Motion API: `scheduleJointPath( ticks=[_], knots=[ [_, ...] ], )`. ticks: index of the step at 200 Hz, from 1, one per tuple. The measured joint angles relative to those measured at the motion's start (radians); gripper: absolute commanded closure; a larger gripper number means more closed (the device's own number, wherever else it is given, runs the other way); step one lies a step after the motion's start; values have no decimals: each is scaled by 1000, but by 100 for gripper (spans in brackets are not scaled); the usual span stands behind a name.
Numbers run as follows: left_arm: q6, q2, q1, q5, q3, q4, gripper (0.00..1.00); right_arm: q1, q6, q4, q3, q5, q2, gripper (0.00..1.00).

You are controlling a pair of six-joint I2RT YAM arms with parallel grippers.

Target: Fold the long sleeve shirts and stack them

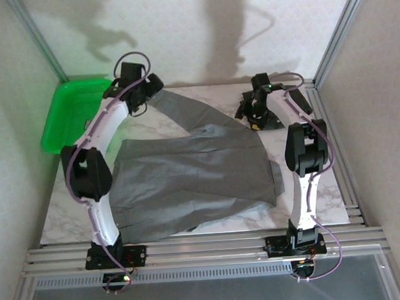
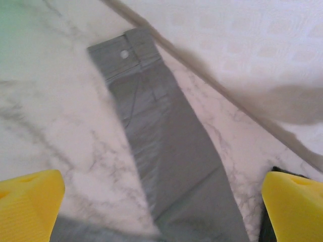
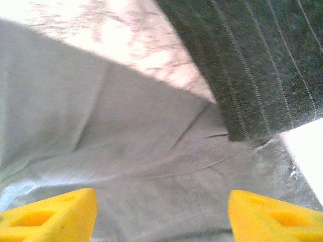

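Right gripper (image 3: pixel 162 214) near cut-off charcoal shirt (image 3: pixel 262 65)

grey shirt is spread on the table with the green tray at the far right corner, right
Not quite: the tray sits at the far left corner, as the top external view shows. The grey shirt is indeed spread on the table.

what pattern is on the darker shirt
Thin pale pinstripes on the dark shirt, clearest in the right wrist view.
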Motion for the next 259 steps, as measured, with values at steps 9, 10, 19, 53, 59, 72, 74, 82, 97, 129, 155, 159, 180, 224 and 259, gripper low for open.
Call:
scheduleJointPath(
  ticks=[9,10,19,53,59,72,74,82,97,129,155,159,180,224,259],
  knots=[
    [11,68,0,-3,65,-7,6,5,-16,-1,0,-16,-31,27],
    [12,81,1,-4,77,-9,6,6,-17,0,0,-18,-33,27],
    [27,159,2,-11,151,-30,6,11,-32,-3,4,-30,-60,27],
    [65,428,11,-29,389,-118,8,21,-72,-14,26,-78,-101,26],
    [69,458,13,-31,406,-125,8,23,-75,-17,26,-84,-103,26],
    [78,496,17,-37,416,-129,10,23,-80,-27,26,-99,-103,26],
    [80,500,18,-37,417,-128,11,23,-81,-29,26,-101,-103,26],
    [82,517,22,-37,422,-128,12,24,-83,-34,26,-105,-103,26],
    [87,543,29,-37,435,-125,12,26,-87,-36,26,-119,-103,26],
    [114,571,42,-37,446,-108,16,32,-94,-39,17,-132,-103,26],
    [135,597,43,-37,463,-90,17,34,-94,-45,16,-145,-103,26],
    [139,603,43,-37,466,-90,17,34,-95,-47,16,-146,-103,26],
    [162,616,37,-45,469,-84,17,34,-98,-50,16,-150,-101,26],
    [218,664,7,-86,542,-88,20,34,-109,-63,23,-156,-74,27],
    [259,682,-5,-143,558,-96,40,34,-128,-95,50,-159,-59,27]
  ],
)
